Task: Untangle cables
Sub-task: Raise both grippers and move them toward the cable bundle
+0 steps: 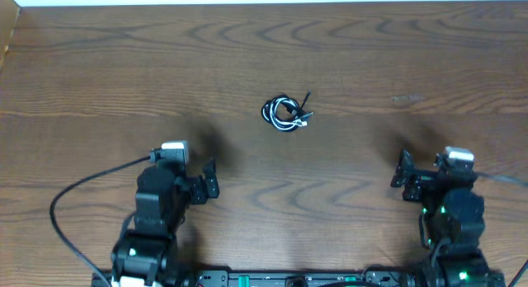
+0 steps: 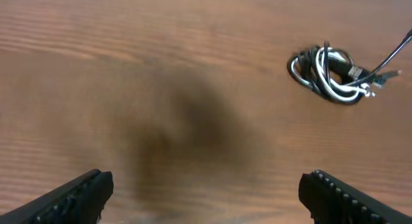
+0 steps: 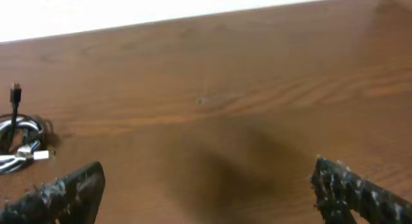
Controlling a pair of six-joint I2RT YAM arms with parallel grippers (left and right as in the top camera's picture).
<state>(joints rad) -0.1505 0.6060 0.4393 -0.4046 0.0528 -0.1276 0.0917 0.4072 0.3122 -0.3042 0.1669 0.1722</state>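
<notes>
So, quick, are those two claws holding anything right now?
Left gripper: open, holding nothing.
Right gripper: open, holding nothing.

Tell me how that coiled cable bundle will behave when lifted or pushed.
The cable bundle is thin looped cord, so it would likely sag and uncoil when lifted. Small and light-looking, it probably slides on the smooth table if pushed.

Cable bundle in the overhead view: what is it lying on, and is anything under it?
The cable bundle lies flat on the wooden table. Nothing else shows beneath it; the patch of wood under the overlapping loops is covered.
</notes>
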